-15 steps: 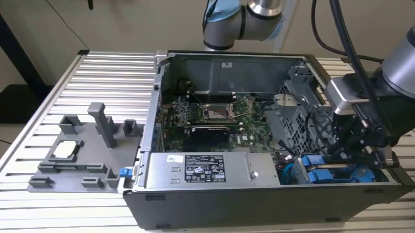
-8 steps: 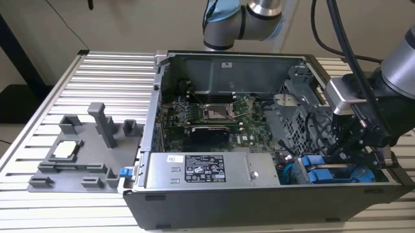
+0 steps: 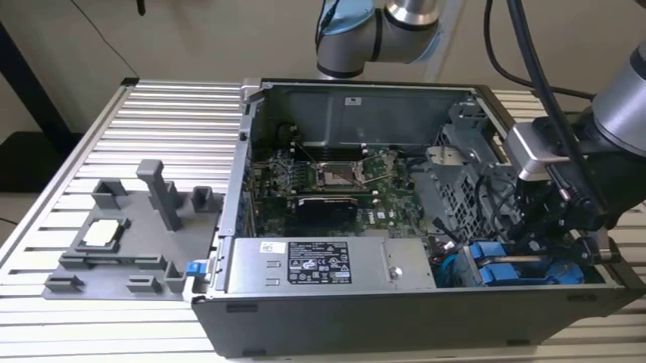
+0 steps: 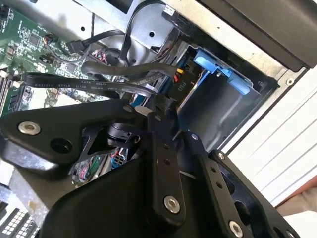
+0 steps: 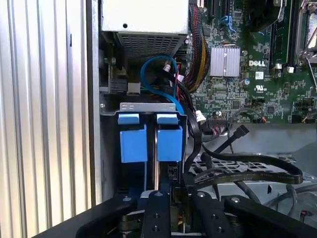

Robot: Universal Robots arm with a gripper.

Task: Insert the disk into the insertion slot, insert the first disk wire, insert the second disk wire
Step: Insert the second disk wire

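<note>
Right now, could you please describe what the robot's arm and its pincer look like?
The arm has silver-grey tube segments joined by rounded joints with light blue caps. Black cables run down along it to a grey wrist block. The pincer is matte black, built from flat linkage bars pinned with round silver screws, which both wrist views show close up.

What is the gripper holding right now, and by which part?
The gripper grips a black wire connector by its body, just below the blue carrier tabs in the drive bay.
</note>
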